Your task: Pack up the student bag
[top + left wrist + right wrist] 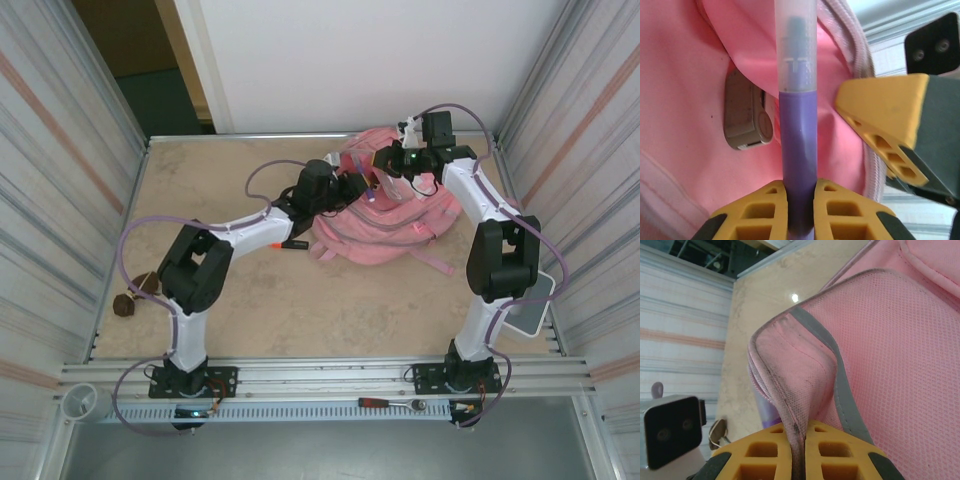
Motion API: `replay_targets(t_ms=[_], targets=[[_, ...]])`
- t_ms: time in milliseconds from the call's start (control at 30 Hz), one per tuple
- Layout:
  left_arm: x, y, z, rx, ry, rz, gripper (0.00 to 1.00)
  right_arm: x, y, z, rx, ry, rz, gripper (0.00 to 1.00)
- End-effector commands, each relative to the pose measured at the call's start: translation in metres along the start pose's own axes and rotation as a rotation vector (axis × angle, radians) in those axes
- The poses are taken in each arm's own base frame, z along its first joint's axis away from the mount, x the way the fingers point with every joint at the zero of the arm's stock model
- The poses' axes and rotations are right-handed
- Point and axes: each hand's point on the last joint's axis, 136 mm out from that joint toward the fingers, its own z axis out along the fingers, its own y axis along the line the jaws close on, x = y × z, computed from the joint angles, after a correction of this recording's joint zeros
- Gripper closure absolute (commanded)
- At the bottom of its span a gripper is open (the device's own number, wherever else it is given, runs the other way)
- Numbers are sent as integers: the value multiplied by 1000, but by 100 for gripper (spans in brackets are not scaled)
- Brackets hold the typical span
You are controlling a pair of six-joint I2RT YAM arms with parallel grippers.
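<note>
Insertion step. Pink student bag (pixel 380 240) upper centre of worktop (pixel 260 310). Left gripper (pixel 800 192) jaws pinching purple marker (pixel 799 135), capped end toward bag opening (grey tab (pixel 745 112) just beside). Right gripper (pixel 799 432) jaws pinching bag rim, lifting it. Next: push marker deeper, then release.

Left arm (pixel 200 265), right arm (pixel 497 255) reach forward, elbows bent; left fingers (pixel 762 212), right fingers (pixel 765 455) clamped.
</note>
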Motion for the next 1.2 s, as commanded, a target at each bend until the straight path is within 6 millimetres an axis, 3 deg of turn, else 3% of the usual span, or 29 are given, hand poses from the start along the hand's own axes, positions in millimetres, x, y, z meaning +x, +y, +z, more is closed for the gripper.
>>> replay_targets(t_ms=[0,133,367,567,667,767,933,1033,1167], targets=[[-15,-5,9,10,-56,-20,88,-23,26,-10,-64,-72,-73,95],[-16,-5,7,6,-58,17,71,-21,25,-10,-63,-66,-77,95],[-15,-16,-14,-13,-45,160,59,-16,16,-4,-56,-53,-65,95],[-15,-27,-50,-30,-35,330,55,-14,11,-2,-54,-47,-60,95],[-12,-19,-78,-87,-4,475,49,-15,11,-3,-52,-49,-62,95],[-4,15,-109,-210,91,654,39,-16,10,-6,-47,-52,-68,95],[-6,96,-162,-506,255,909,27,-17,2,-3,-38,-51,-59,95],[-8,133,-179,-657,361,1039,25,-19,-3,-1,-40,-50,-43,95],[-1,177,-183,-764,515,1202,16,-21,-5,-4,-33,-60,-40,95]])
